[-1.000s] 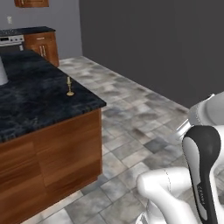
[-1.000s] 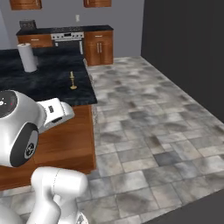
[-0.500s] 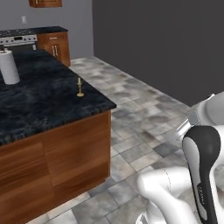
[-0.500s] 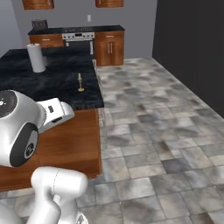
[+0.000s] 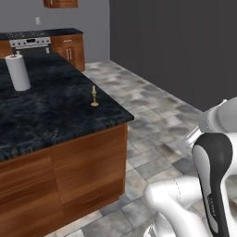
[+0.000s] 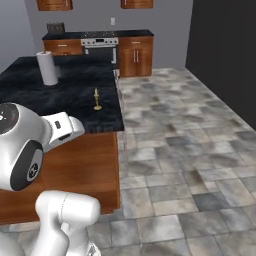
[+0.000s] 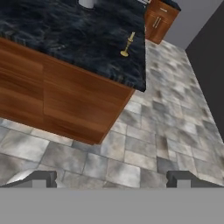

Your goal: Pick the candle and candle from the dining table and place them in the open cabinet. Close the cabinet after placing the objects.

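On the black, white-veined marble top of the dining table [image 5: 55, 111], near its right-hand corner, stands the thin taper candle [image 5: 94, 96] on a slender brass stick with a small round foot. It is upright and alone, well apart from the tall white paper-towel roll [image 5: 18, 72], a plain cylinder standing further back on the same top. From the right base view the candle [image 6: 96, 99] sits close to the table's right edge, with the roll [image 6: 48, 68] beyond it to the left. The table's sides are flat panels of reddish-brown wood with a smooth grain.

Along the far wall runs a counter [image 6: 100, 35] with a dark top, over wooden base cabinets [image 6: 135, 57] with short silver handles, and a steel oven front [image 6: 99, 46] between them. Two reddish-brown wall cabinets [image 6: 136, 4] hang above, cut off by the top edge, so their doors and contents cannot be made out. The floor [image 6: 190, 135] is mottled grey stone tile in square slabs.

High over the floor beside the table hangs the gripper [image 7: 114, 178], its two dark finger tips spread wide with nothing between them. In the hand view the candle [image 7: 127, 44] shows far ahead on the marble, near the corner of the table [image 7: 87, 35].
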{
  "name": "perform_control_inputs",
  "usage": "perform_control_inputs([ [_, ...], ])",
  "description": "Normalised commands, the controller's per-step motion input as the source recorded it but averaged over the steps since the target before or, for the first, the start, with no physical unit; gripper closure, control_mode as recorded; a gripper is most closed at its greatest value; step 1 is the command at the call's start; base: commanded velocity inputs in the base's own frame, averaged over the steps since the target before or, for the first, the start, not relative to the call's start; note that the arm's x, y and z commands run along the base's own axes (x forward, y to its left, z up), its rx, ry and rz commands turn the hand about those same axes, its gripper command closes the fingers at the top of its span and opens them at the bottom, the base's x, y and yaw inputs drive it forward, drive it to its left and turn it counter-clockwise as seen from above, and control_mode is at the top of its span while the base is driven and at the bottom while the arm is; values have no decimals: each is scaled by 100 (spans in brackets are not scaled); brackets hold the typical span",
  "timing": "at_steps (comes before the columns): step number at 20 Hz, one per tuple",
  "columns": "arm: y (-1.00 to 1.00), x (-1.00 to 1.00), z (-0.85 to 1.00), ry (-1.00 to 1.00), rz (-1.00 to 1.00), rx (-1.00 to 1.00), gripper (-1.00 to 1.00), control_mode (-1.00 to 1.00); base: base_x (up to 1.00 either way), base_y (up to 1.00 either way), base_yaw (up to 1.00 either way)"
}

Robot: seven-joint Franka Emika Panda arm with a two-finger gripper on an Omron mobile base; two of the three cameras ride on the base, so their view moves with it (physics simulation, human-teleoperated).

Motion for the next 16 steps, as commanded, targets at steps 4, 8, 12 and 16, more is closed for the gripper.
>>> perform_control_inputs([
  [4,0,0,0,0,0,0,-100,100,50,-27,16],
  [8,0,0,0,0,0,0,-100,100,43,-30,16],
  [12,0,0,0,0,0,0,-100,100,42,-29,16],
  [16,0,0,0,0,0,0,-100,100,42,-28,16],
])
